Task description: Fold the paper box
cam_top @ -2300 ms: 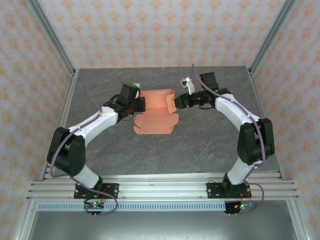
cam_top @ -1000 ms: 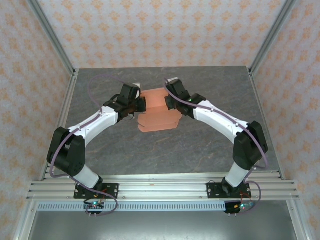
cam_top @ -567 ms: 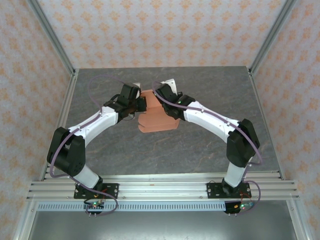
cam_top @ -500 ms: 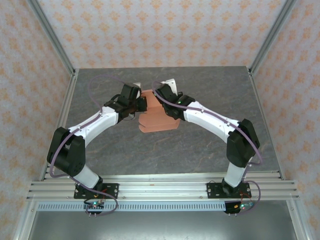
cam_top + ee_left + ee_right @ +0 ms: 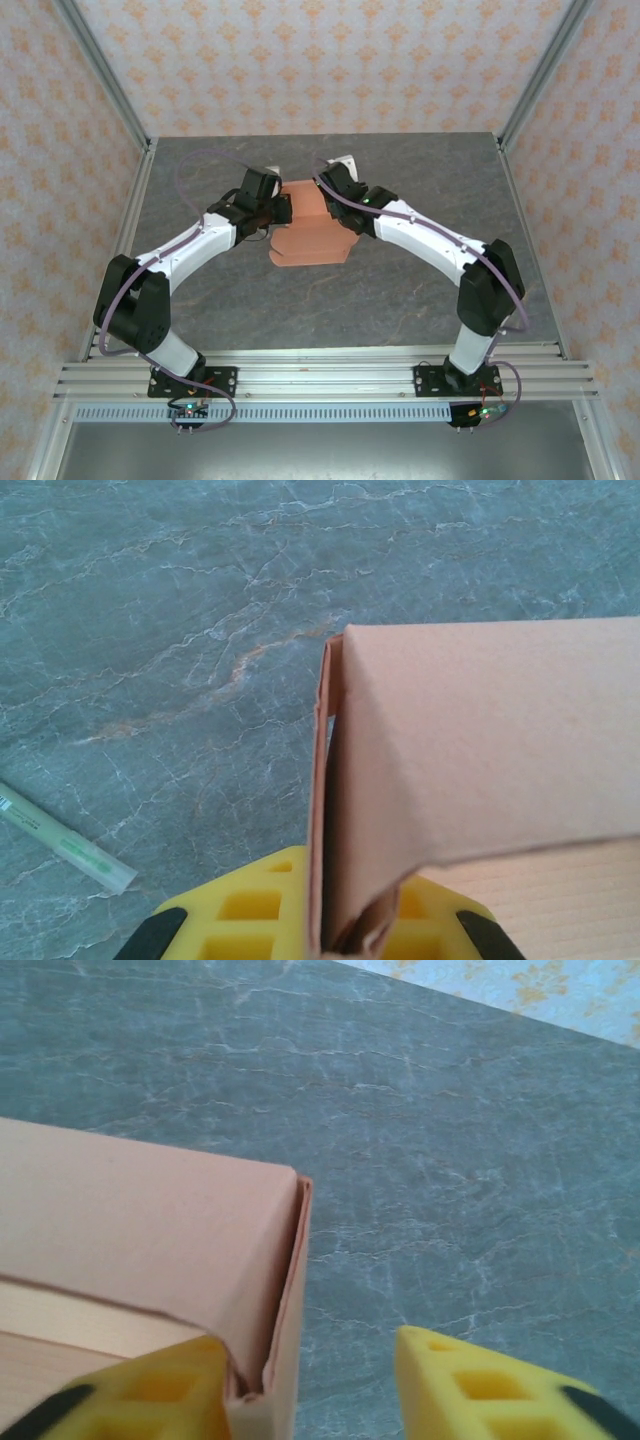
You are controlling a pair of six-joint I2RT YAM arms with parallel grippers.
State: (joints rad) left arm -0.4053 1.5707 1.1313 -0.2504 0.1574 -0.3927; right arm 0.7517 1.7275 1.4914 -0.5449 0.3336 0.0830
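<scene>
Salmon paper box (image 5: 310,232) half-folded, walls standing; left gripper (image 5: 325,920) pinches its wall, right gripper (image 5: 310,1365) hangs open at its corner.

The paper box (image 5: 308,243) is salmon-orange, the table (image 5: 400,290) grey marbled with pale veins, the walls (image 5: 320,60) cream with orange floral motifs, the right gripper (image 5: 305,1348) yellow-fingered.

paper box (image 5: 310,242) on table (image 5: 400,290) between left claw (image 5: 283,212) and right claw (image 5: 326,197).
</scene>
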